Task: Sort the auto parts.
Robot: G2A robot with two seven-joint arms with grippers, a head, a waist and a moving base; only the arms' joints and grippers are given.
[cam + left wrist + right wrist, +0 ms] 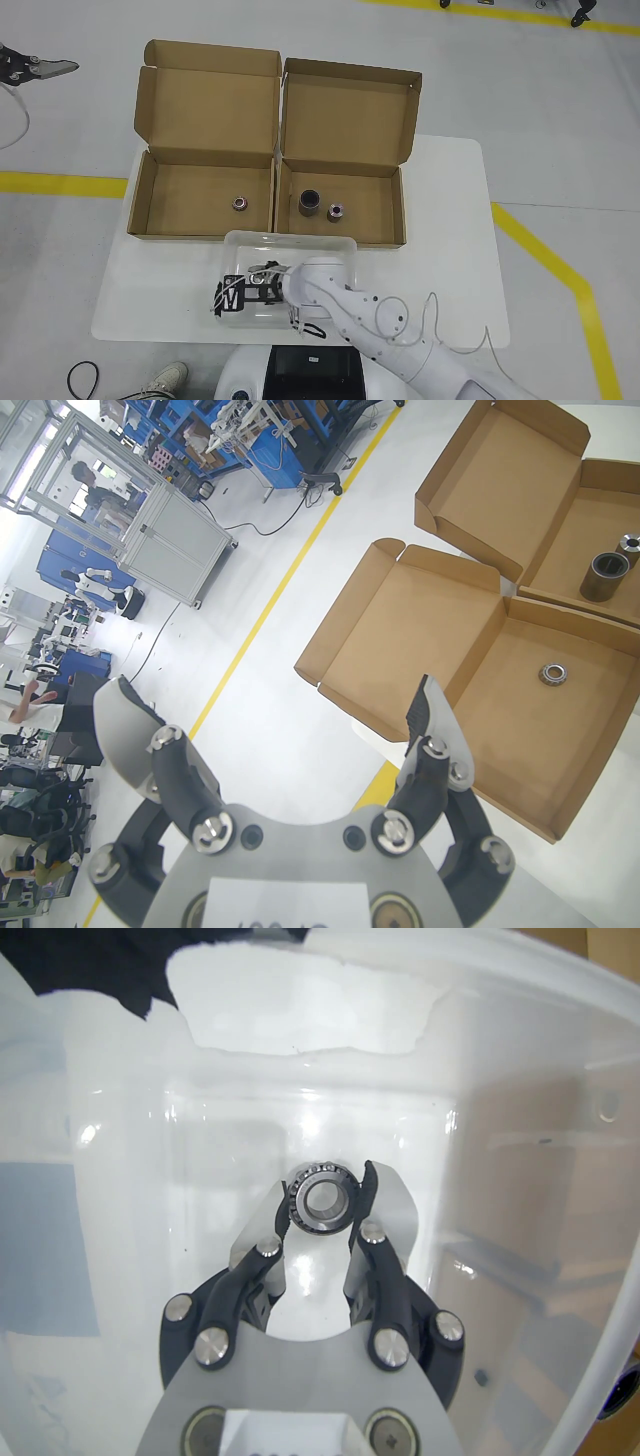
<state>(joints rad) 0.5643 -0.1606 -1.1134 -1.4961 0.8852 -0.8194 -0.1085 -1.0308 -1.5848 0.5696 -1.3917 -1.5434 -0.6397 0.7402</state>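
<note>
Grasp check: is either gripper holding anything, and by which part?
Right gripper clamps a bearing by its outer rim, inside the clear bin. Left gripper is open, empty.

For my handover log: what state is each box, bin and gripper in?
Left brown cardboard box: open, one silver bearing inside.
Right brown cardboard box: open, holding dark metal sleeve, small silver part.
Clear plastic bin: open-topped.
Right gripper: shut on silver tapered bearing, inside bin.
Left gripper: open, empty.

White table (450, 250): two cardboard boxes (180, 205), clear bin (290, 236).
</note>
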